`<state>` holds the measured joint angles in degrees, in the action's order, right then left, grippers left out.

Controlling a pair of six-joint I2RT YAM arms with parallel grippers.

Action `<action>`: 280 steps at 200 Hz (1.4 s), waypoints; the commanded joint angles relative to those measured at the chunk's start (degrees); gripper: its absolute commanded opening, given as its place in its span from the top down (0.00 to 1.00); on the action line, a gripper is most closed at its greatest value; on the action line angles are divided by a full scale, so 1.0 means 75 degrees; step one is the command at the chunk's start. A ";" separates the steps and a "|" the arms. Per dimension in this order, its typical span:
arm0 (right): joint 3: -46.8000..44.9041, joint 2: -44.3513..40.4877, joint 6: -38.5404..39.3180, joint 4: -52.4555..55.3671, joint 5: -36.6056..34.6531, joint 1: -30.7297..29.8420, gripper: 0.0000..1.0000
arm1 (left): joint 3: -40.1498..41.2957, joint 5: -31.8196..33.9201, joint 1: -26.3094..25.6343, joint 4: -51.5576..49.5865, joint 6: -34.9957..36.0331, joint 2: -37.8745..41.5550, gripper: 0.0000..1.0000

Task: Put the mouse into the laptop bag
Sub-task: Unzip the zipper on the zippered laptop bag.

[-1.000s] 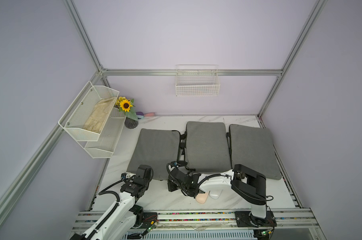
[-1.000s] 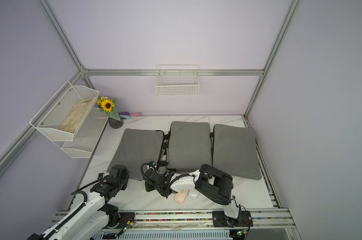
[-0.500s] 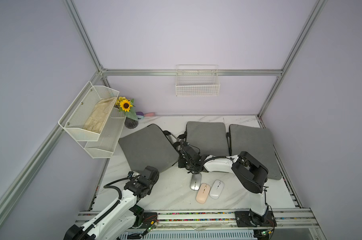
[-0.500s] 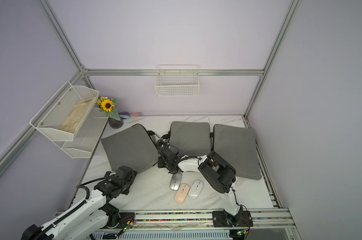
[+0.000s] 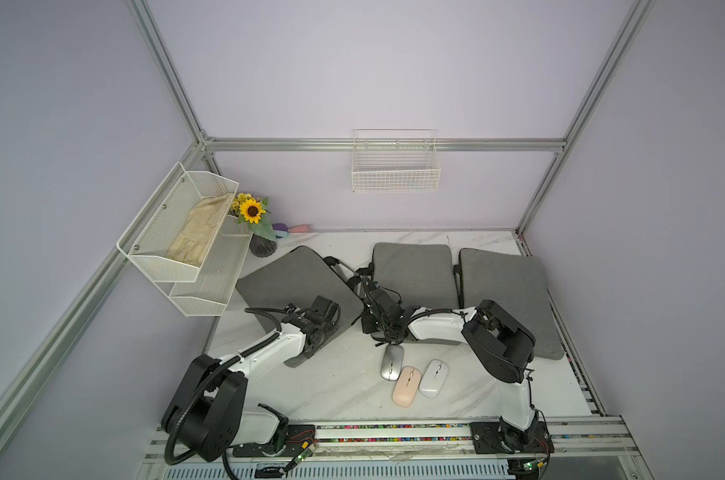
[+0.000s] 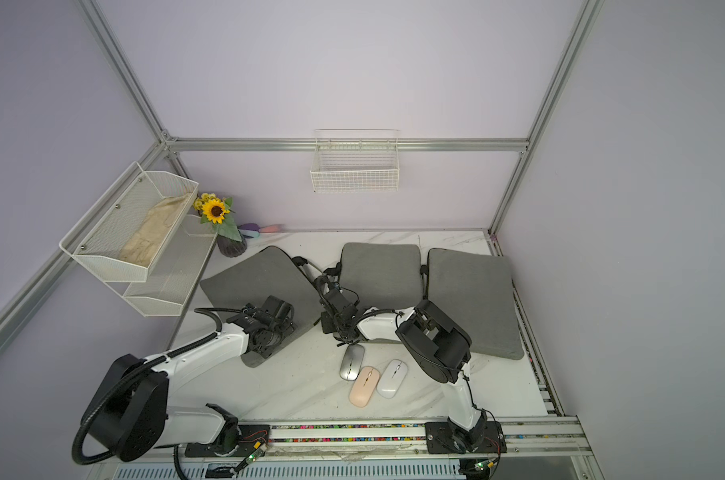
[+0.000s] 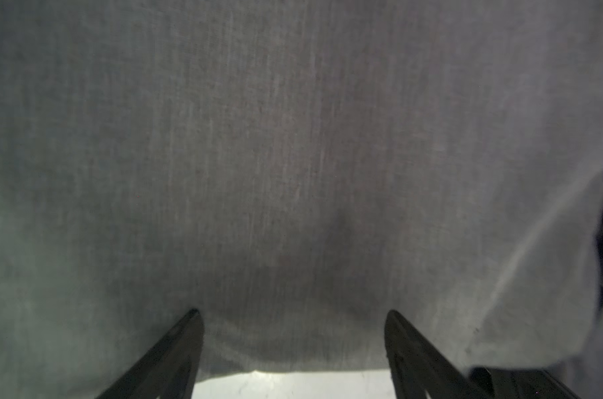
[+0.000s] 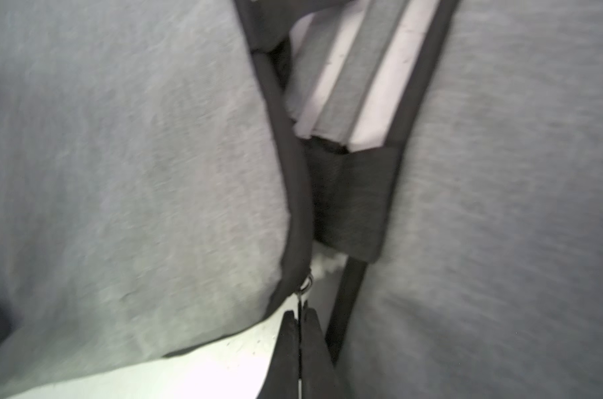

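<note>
Right gripper (image 8: pixel 300 313) is clamping the thin black zipper pull (image 8: pixel 306 284) of the tilted grey fabric laptop bag (image 5: pixel 288 280). Left gripper (image 7: pixel 293 312) is hanging close over it, fingers apart — unpinned, the bag may be sliding instead of unzipping. Only top views are showing three oval plastic mice (image 5: pixel 406 386) lying on the marble table (image 5: pixel 331 386).

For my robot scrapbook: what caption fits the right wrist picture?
Right claw pinched shut on the zipper pull of a grey laptop bag.

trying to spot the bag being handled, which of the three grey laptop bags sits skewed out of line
The laptop bag nearest the sunflower vase: it is turned at an angle, while the middle bag and right bag lie square, side by side.
</note>
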<state>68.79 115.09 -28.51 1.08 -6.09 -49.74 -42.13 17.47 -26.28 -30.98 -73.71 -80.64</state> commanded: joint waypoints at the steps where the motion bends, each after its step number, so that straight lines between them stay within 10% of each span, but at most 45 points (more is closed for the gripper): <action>1: 0.0086 -0.0005 0.0447 0.0052 0.0369 -0.0415 1.00 | -0.0059 -0.0201 0.0094 0.1250 0.0166 -0.0729 0.20; 165: -0.0001 0.0322 -0.0622 -0.1206 0.1371 -0.2330 1.00 | 0.0973 0.0530 0.0289 0.0856 0.0448 0.1799 0.17; 219: -0.0989 -0.1138 -0.0964 -0.1023 0.0728 -0.2326 0.44 | 0.0359 0.0100 0.0526 0.0387 0.1449 0.2293 0.01; 248: -0.1602 -0.2373 -0.1418 -0.0451 -0.0132 -0.2322 0.37 | -0.0117 -0.0806 0.0473 0.0668 0.2747 0.2333 0.00; 254: -0.1731 -0.2637 -0.1475 -0.0320 -0.0330 -0.2316 0.04 | -0.0223 -0.0891 0.0418 0.0688 0.2927 0.2281 0.00; 280: -0.2174 -0.3628 -0.1719 0.0250 -0.1267 -0.2292 0.03 | -0.0780 -0.0653 -0.0003 0.0711 0.3429 0.1727 0.00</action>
<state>55.48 93.36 -38.26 -1.89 -6.81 -67.22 -38.79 13.56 -23.75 -27.55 -55.64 -64.88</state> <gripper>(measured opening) 0.965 0.998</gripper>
